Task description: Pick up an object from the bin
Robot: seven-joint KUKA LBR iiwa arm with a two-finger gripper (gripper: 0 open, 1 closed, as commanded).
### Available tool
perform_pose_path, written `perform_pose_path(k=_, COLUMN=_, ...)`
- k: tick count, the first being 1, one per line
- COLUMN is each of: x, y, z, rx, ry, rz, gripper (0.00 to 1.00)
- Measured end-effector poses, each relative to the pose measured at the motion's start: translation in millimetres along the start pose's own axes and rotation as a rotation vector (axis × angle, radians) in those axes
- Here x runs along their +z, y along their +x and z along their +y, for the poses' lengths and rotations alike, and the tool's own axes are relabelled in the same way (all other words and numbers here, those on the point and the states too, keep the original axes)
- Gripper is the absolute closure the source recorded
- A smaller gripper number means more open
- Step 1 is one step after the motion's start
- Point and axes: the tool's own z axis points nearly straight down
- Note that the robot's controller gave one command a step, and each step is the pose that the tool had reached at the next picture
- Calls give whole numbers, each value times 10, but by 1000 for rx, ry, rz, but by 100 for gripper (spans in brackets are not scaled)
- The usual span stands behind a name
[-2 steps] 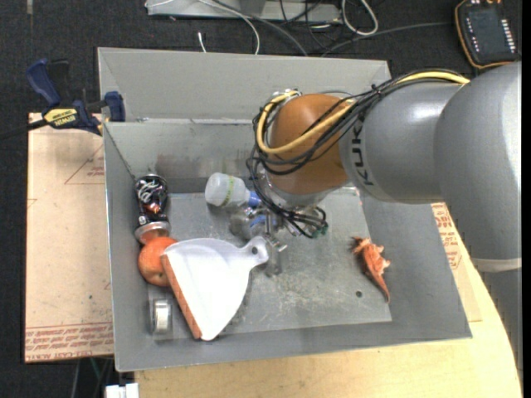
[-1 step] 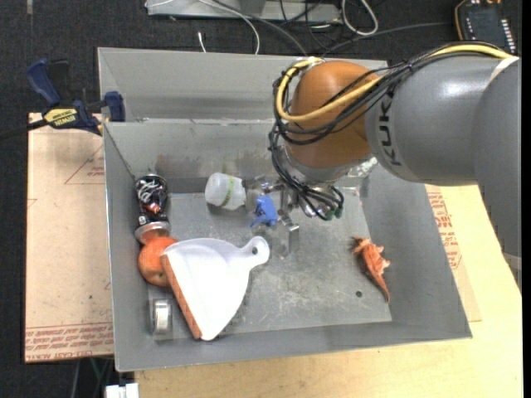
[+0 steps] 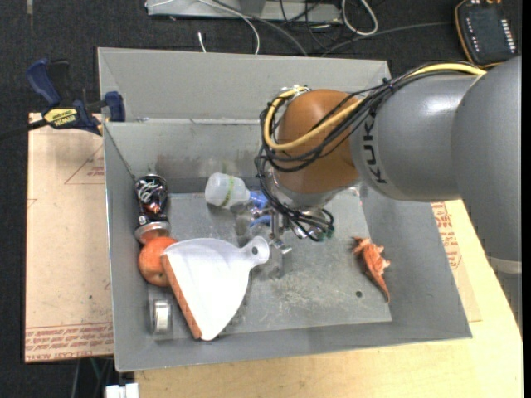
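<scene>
Glossy rounded arm (image 3: 431, 131); end effector (image 3: 278, 243) beside white plastic scoop (image 3: 211, 284).

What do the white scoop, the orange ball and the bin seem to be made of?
White scoop: probably moulded plastic, smooth and matt, with an orange edge along one side.
Orange ball: smooth, slightly shiny skin; plastic or rubber, the look leaves it open.
Bin: grey sheet metal with a dull, scuffed floor.

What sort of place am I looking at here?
Probably a robotics lab: a KUKA arm over a grey metal bin, loose cables on the floor, and what looks like a teach pendant.
</scene>
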Motion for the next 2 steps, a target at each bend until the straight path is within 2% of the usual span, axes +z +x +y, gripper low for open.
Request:
perform_pose_path(k=1, x=286, y=-114, z=34, rx=-75, ry=9, rz=-17, gripper=0)
perform_pose_path(k=2, x=283, y=-48, z=5, rx=-73, ry=3, rz=-9, gripper=100)
